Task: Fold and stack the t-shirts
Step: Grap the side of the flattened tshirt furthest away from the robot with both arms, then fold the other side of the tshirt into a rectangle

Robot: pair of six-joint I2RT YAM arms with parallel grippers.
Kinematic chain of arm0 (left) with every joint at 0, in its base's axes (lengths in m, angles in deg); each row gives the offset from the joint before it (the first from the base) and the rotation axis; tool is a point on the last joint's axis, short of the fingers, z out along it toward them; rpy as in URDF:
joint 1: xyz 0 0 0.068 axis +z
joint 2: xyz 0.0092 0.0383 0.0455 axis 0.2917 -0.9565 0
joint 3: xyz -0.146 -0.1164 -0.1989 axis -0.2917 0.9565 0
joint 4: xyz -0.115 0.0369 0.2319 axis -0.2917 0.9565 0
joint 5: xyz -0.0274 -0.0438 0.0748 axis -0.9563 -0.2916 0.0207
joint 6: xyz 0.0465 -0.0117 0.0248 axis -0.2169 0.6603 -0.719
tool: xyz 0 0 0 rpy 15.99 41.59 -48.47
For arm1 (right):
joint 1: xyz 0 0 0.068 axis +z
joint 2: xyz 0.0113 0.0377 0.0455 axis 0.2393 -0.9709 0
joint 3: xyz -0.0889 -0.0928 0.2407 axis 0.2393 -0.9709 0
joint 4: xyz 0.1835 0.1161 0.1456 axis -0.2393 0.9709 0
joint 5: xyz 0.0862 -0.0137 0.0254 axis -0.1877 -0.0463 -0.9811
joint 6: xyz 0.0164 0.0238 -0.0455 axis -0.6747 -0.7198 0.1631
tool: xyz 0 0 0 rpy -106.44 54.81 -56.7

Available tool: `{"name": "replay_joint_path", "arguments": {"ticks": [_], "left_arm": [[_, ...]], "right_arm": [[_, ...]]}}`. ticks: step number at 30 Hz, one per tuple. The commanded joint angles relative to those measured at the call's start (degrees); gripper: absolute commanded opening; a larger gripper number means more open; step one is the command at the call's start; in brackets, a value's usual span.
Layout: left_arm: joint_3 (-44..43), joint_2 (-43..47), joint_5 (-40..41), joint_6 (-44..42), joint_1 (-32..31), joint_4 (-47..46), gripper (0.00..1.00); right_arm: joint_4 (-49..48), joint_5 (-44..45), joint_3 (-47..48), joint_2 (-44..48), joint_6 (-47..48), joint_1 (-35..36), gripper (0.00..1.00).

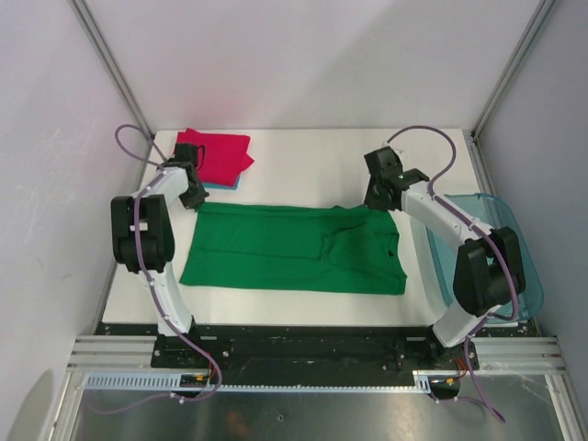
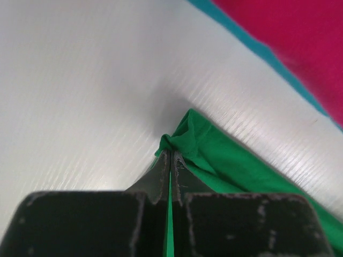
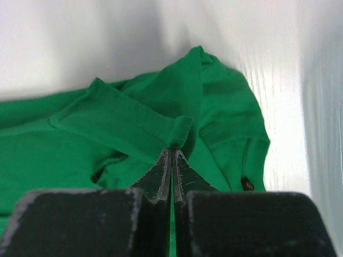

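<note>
- Solid green soft cloth t-shirt, spread flat across the middle of the white tabletop, hem left, collar right
- Left jaws closed tight on its far-left corner, cloth bunched at the tips; right jaws pinched shut on a fold at the far-right shoulder
- Folded magenta-red cloth t-shirt at far left, atop a sliver of light blue cloth shirt, just beyond the green one
- Probably light, limp and not slippery; apt to sag and wrinkle between holds, nothing fragile
- Best taken at corners or hem edges, all layers pinched together, stretched taut between both holds
</note>
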Motion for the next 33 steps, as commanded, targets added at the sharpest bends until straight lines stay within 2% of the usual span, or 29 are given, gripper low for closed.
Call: {"name": "replay_joint_path", "arguments": {"ticks": [1,5,13,24,33], "left_arm": [[2.6,4.7,-0.1,0.3,0.4,-1.7,0.0],[4.0,5.3,-0.7,0.1,0.4,-2.1,0.0],[5.2,8.5,-1.3,0.4,0.3,-2.3,0.0],[11.6,12.3,-0.6,0.9,0.2,-2.8,0.0],[14.6,14.1,-0.5,0.9,0.1,-3.3,0.0]], "right_arm": [[0.5,2.4,-4.3,5.4,-2.3,1.7,0.0],[0.7,2.9,-7.6,6.9,-3.0,2.9,0.0],[1.8,2.8,-8.2,12.4,-3.2,3.0,0.0],[4.0,3.6,-13.9,14.8,-6.3,6.6,0.0],[2.8,3.8,-17.1,16.4,-5.8,6.2,0.0]]}}
